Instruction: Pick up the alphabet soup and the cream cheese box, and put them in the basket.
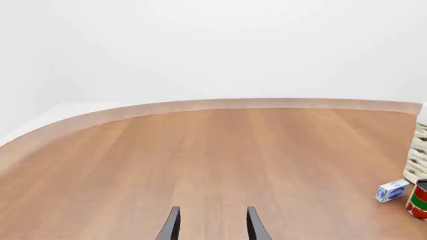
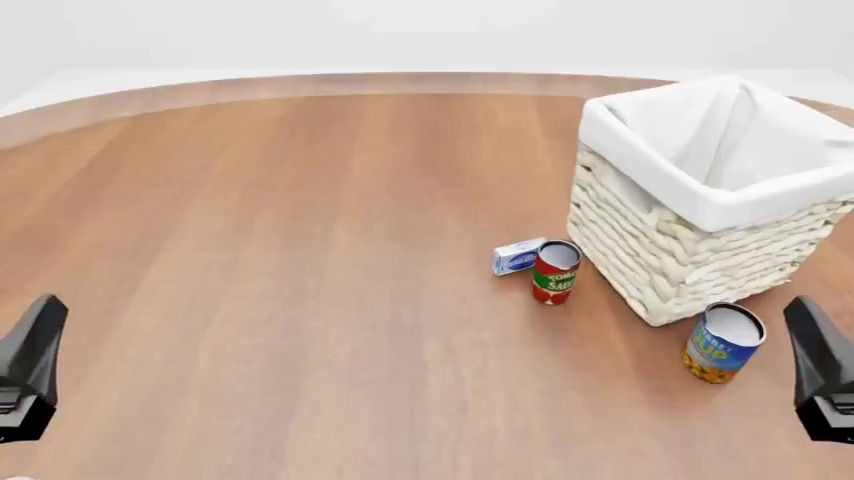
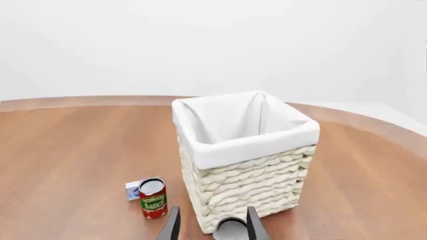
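Because the alphabet soup [image 2: 722,343] is rigid and smooth, grasp its sides; both grippers, right gripper [image 3: 212,226] included, stand released.

Left end effector [image 2: 30,365] low at near left, fingers parted, right end effector [image 2: 821,365] likewise at near right

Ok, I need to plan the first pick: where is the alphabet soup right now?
In the front view the alphabet soup stands upright at right, by the basket's near corner, close to the right end effector.
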Robot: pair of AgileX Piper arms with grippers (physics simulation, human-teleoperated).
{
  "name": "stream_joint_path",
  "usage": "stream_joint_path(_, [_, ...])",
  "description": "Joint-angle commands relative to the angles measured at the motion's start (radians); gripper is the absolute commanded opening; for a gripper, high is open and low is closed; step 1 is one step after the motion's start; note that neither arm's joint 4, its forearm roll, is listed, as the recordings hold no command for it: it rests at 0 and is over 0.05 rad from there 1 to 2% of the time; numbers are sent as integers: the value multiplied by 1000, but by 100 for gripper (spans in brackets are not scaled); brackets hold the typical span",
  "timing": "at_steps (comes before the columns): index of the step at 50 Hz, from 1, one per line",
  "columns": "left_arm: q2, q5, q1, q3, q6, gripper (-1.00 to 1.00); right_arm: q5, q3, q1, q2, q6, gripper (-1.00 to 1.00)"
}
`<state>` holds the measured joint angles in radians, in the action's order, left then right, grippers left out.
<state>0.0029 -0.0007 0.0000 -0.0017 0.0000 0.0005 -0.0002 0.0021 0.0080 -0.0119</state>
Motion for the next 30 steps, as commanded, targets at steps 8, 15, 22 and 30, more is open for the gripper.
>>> stream_joint_path(8, [5,-1,0,-3,0,100,11,-36,11,64,-35,100])
stream_joint_path(15, [5,-1,0,-3,0,100,43,-104,5,144,-68,100])
stream_joint_path(22, [5,-1,0,-3,0,100,-18,-173,13,347,-103,100])
stream_joint_path(30, [5,-1,0,-3,0,100,-11,-247,59,432,-171,100])
